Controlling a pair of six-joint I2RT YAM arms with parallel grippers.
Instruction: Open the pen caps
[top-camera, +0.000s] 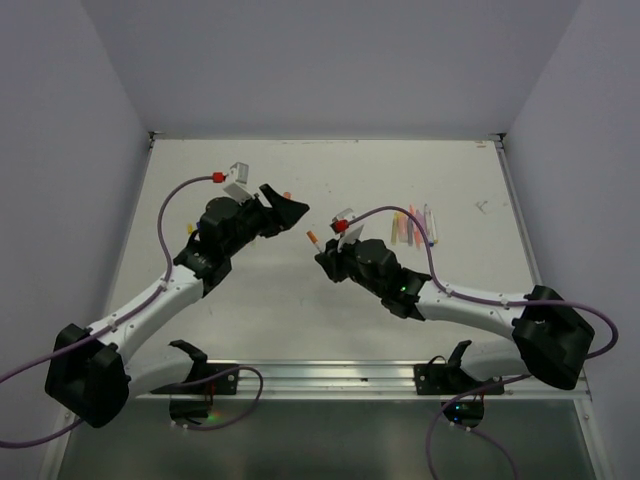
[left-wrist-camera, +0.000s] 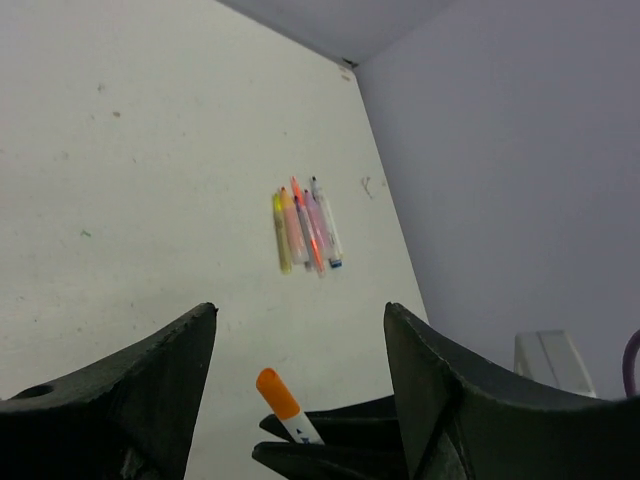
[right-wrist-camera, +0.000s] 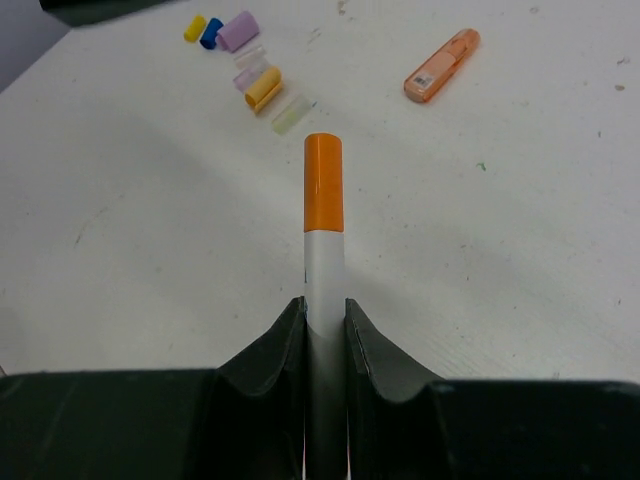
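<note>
- Right fingers (right-wrist-camera: 292, 335): closed tight on the barrel of a white pen (right-wrist-camera: 325, 265), with its orange cap (right-wrist-camera: 323, 182) projecting forward beyond the fingertips.
- Left fingers (left-wrist-camera: 175, 365): spread wide and empty, facing the orange cap. In the left wrist view the cap sat low between them and touched neither.
- Step in hand, as judged: seizing the cap. The left fingers should advance along the pen's axis until they straddle the orange section only. They should close short of the white barrel, then pull straight off in line. The right grip must hold firm, since a skewed pull could lever the pen out.
- Loose caps (right-wrist-camera: 240, 50): yellow, blue, lilac and clear ones lay clustered on the counter beyond the pen. An orange highlighter (right-wrist-camera: 441, 66) lay well apart from them; whether it was capped could not be told.
- Row of pens (left-wrist-camera: 303, 230): laid side by side, farther out towards the far right corner.
- Counter (right-wrist-camera: 150, 250): white, matt and faintly marked. Plain pale walls (top-camera: 330, 60) enclosed it on three sides.
</note>
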